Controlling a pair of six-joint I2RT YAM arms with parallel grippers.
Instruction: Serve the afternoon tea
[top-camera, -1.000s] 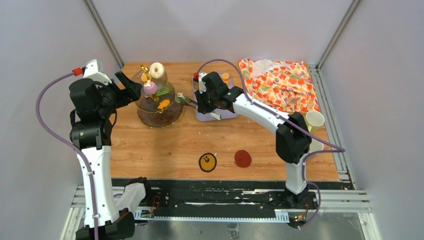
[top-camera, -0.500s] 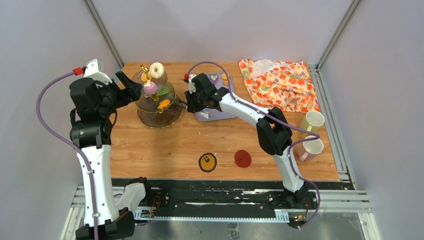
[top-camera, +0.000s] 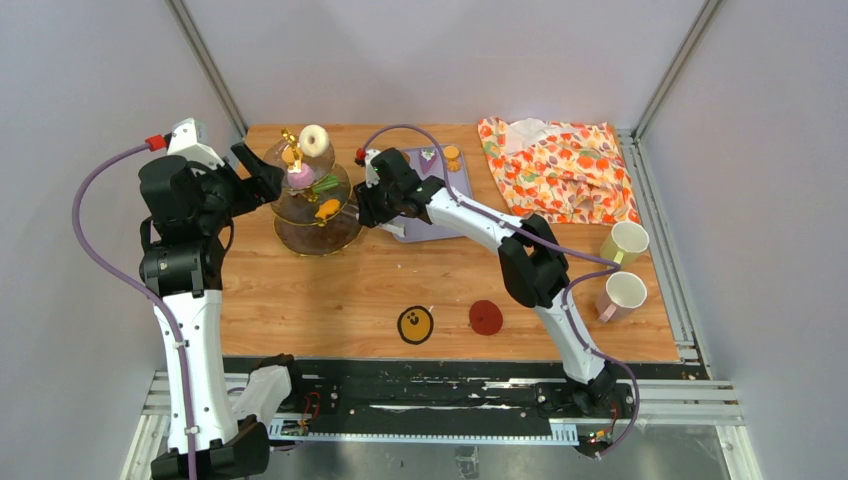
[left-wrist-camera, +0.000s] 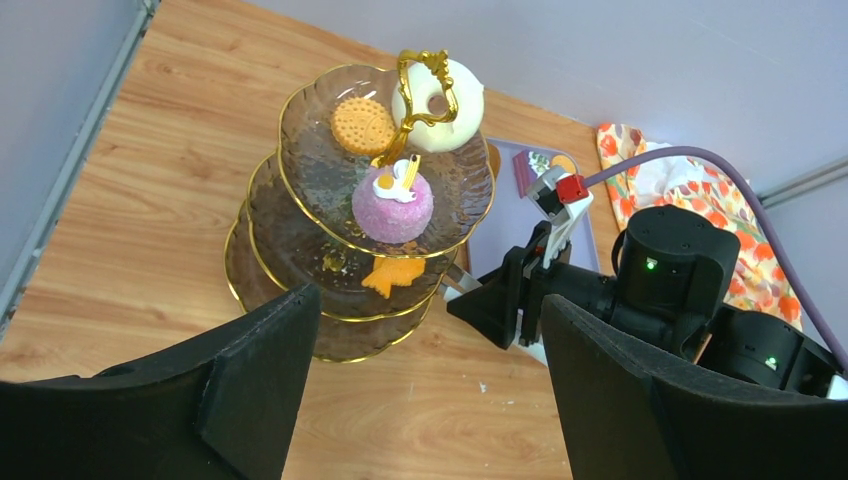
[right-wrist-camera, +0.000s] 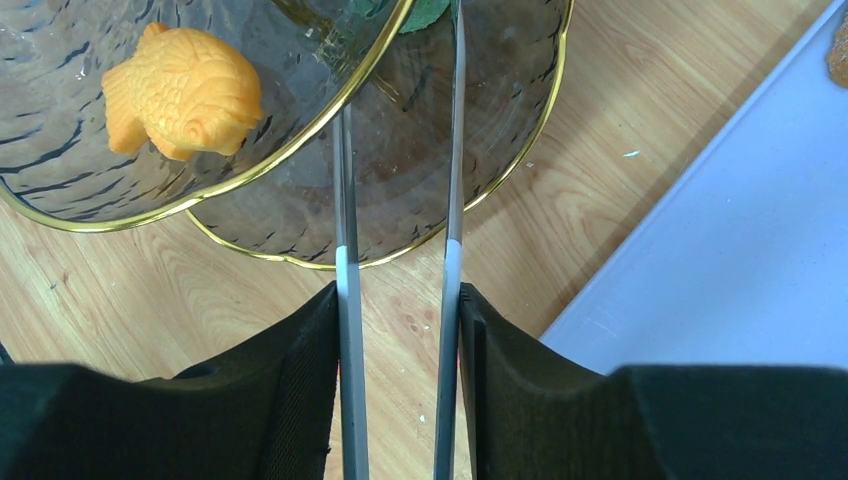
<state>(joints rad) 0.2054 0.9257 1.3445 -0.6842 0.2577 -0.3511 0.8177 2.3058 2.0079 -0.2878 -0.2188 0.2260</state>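
Two thin blades of the tongs (right-wrist-camera: 345, 200) run straight ahead from my right pincer (right-wrist-camera: 395, 300), which is clamped on them, the blades standing a little apart. Their long axis points into the glass stand (right-wrist-camera: 400, 150). A green piece (right-wrist-camera: 425, 12) sits dead ahead at the tips, cropped by the frame, so I cannot tell whether it is pinched. Ahead and to the left lies the orange fish biscuit (right-wrist-camera: 185, 90). My left pincer (left-wrist-camera: 425, 310) hangs wide open and empty on the stand's far side. I judge that squeezing the tongs comes next.
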